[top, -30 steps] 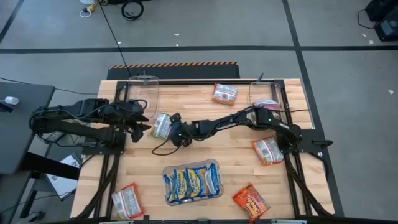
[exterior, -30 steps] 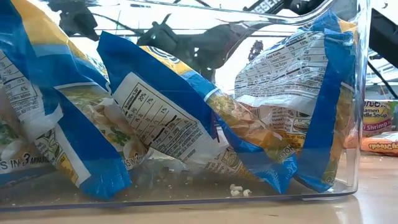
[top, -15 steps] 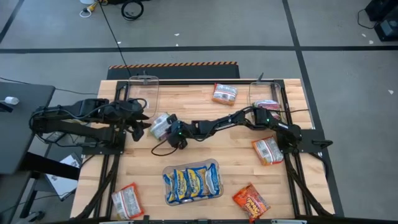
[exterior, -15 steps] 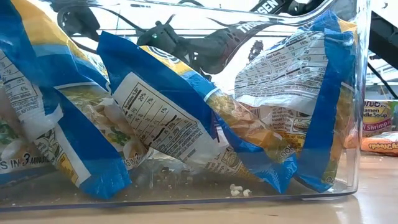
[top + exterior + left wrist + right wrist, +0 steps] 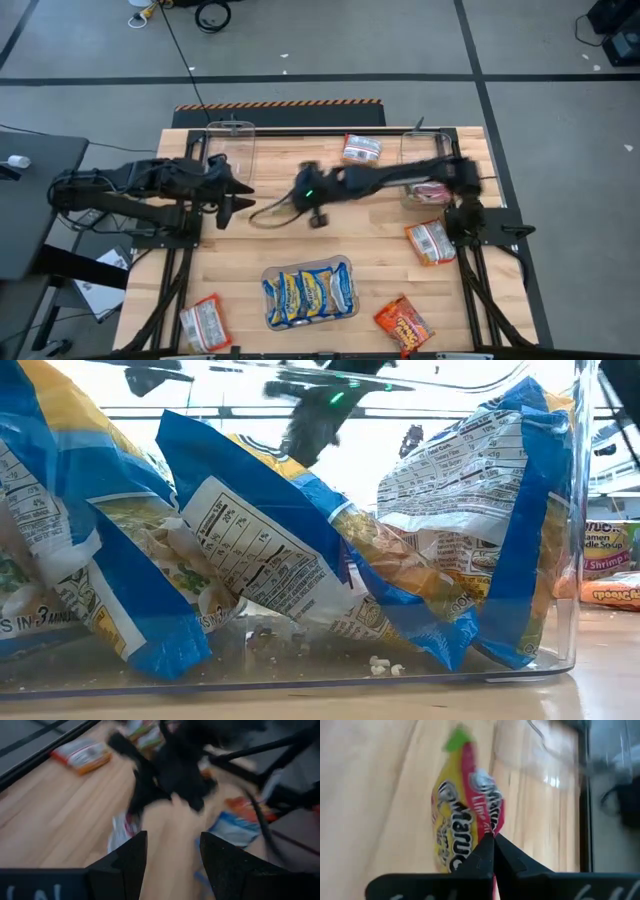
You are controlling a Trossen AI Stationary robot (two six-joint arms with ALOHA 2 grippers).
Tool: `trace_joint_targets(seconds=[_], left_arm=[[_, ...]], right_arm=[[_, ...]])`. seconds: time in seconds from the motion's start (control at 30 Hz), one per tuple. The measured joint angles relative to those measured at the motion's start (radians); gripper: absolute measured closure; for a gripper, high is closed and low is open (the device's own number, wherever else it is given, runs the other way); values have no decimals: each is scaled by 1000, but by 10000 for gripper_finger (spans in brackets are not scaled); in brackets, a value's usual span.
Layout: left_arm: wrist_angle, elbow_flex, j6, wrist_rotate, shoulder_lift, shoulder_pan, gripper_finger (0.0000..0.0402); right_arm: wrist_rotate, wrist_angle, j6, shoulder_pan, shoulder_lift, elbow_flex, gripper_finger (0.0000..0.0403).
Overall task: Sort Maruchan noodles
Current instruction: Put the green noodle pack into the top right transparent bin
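Change: since a second ago my right gripper point(image 5: 300, 182) has clamped on the green and pink packet point(image 5: 465, 822) and lifted away from my left arm, toward the table's middle.
High view: my right arm is stretched across the wooden table point(image 5: 250, 250); my left gripper point(image 5: 228, 192) hangs at the left side, fingers apart, empty. Blue-and-yellow packets point(image 5: 308, 293) fill the near clear bin point(image 5: 349, 268); orange-red packets point(image 5: 360, 150) lie scattered about.
Low view: the blue packets lean inside the bin wall; one dark arm passes above, blurred.
Left wrist view: my fingers point(image 5: 127, 862) stand open; a dark arm crosses ahead, too blurred for detail.
Right wrist view: my fingertips point(image 5: 485, 855) pinch the packet's edge; it hangs above the wood, probably clear of it.
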Motion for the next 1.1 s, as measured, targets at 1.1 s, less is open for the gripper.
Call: trace_joint_targets(seconds=[1.1], left_arm=[[619,0,-247,-99,280,-105,214]], right_arm=[[92,-509,-230,-773,-833,-642,400]])
